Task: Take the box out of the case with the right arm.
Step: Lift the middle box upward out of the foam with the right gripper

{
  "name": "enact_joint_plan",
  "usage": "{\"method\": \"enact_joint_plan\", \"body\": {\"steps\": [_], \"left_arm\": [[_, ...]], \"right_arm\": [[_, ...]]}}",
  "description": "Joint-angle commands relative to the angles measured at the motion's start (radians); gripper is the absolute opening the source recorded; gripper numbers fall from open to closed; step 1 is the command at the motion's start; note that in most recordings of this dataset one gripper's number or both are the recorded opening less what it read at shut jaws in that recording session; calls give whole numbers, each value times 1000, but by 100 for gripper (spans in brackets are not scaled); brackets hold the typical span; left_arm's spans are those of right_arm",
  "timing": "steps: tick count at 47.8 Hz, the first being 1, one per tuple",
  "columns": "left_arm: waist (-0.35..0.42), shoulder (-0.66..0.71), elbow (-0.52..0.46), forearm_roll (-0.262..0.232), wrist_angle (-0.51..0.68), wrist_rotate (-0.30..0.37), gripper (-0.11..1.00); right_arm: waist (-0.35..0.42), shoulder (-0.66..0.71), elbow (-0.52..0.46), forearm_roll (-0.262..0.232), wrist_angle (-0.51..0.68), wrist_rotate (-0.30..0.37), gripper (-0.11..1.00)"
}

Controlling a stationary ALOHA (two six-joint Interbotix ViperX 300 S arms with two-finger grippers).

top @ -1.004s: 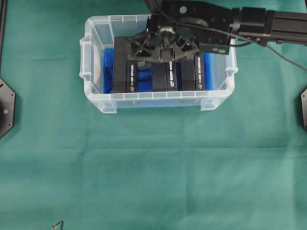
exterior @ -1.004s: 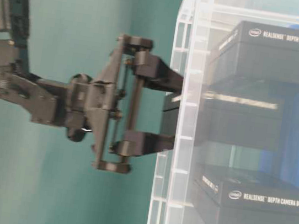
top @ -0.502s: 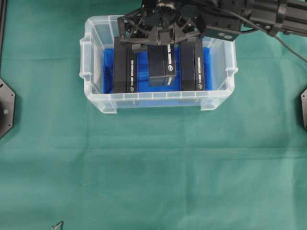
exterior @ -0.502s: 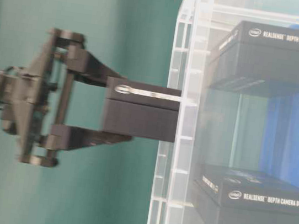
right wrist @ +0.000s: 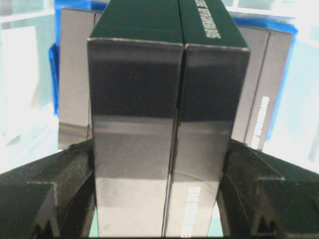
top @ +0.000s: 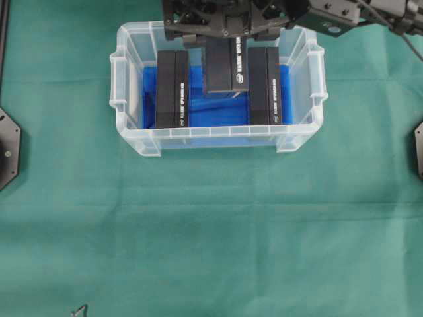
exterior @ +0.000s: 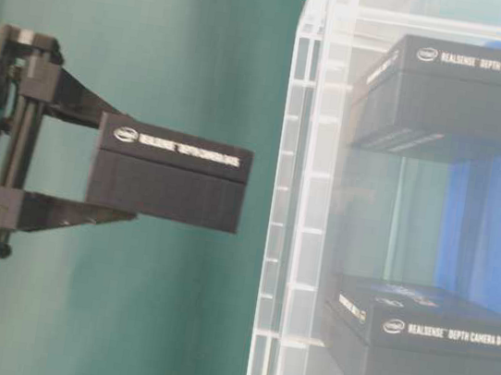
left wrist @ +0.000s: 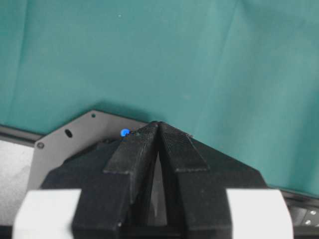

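Right pincer [exterior: 67, 162] clamps the middle box [exterior: 170, 173] by its sides — lifted clear (rim cleared) of the case [top: 132, 142], at 12 o'clock.

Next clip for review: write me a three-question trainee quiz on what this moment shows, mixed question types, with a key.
1. True or false: the held black box is clear of the rim of the clear case in the table-level view.
2. How many black boxes rest in the case on its blue sheet? A) one B) two C) three
3. Fill in: the left gripper is ____ and holds nothing.

Key:
1. True. The right gripper clamps the box with a gap showing between it and the rim.
2. B. A left box and a right box, with the middle slot vacant.
3. Shut; its fingers meet above the green cloth.
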Motion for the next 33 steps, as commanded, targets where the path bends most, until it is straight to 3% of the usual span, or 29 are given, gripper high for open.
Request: {"method": "enact_joint_plan", "body": {"steps": [1,33], "left_arm": [[5,3,-20,3,-3,0,3],[5,3,-20,3,-3,2,3]], "right_arm": [[2,-55,-37,-5,17,2,66],[6,-54,-37,-12,21,2,66]]}}
